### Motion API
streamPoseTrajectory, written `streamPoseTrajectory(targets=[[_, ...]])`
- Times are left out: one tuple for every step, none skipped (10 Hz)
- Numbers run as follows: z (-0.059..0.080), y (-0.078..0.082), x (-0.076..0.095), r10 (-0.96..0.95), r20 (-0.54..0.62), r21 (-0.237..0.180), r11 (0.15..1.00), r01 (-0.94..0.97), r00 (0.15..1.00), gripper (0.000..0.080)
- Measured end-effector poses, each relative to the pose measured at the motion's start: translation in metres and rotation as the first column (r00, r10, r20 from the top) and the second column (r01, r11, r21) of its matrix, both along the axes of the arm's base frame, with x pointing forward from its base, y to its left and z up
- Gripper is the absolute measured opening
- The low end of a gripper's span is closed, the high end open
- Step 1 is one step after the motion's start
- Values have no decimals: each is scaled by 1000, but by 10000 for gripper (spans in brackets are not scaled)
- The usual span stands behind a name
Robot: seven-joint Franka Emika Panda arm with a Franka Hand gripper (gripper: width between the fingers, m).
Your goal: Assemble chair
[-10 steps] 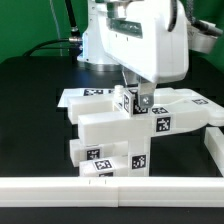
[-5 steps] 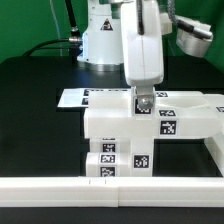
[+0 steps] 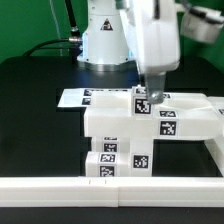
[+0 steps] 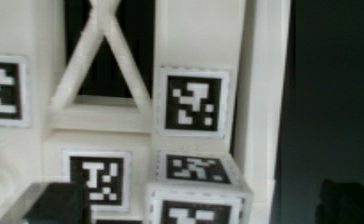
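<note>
**Pincer down on the top of the chair assembly**

From my station, going left to right across the exterior view: to the pincer's left, the flat white marker board (image 3: 75,98) lies on the black desk (image 3: 35,120), its tags running back behind the stack. Next comes the chair (image 3: 135,135), standing near the front of the desk as 1 blocky white mass. Its broad top block sits directly under and left of the pincer, with small tagged cubes (image 3: 108,165) stacked below it, toward the front edge. I can count at least 4 tags on that lower front face.

The pincer (image 3: 143,97) hangs from the arm (image 3: 150,40) and meets the top rear of the chair, right at a raised tagged piece (image 3: 141,102). Its fingertips are lost against that piece, but they are spread, not pinching it.

To the pincer's right, a long white block (image 3: 190,115) of the chair reaches toward the exterior view's right, carrying tags (image 3: 166,126) on its front face. Below everything, the plain white rail (image 3: 110,190) runs along the front.

My wrist view is blurred: it shows white chair parts (image 4: 197,100) with several tags, and crossed white struts (image 4: 108,50) over a dark opening.
</note>
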State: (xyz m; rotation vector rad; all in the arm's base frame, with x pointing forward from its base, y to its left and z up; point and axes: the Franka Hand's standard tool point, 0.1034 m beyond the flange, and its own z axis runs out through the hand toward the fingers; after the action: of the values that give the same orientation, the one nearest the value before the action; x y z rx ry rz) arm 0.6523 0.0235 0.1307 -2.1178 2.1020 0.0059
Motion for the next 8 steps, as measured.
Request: streamPoseTrajectory(targets=[[8, 10, -8, 55, 6, 1, 999, -55, 998, 648], [15, 19, -15, 112, 18, 1, 994, -112, 994, 648], [23, 25, -22, 165, 27, 0, 986, -165, 986, 649], [21, 24, -22, 161, 24, 2, 987, -162, 987, 649], [20, 25, -22, 163, 23, 2, 987, -163, 986, 649], [20, 25, -22, 163, 23, 2, 987, -163, 986, 649], [19, 25, -22, 163, 22, 2, 987, -163, 986, 649], [19, 25, -22, 163, 22, 2, 987, -163, 986, 649]])
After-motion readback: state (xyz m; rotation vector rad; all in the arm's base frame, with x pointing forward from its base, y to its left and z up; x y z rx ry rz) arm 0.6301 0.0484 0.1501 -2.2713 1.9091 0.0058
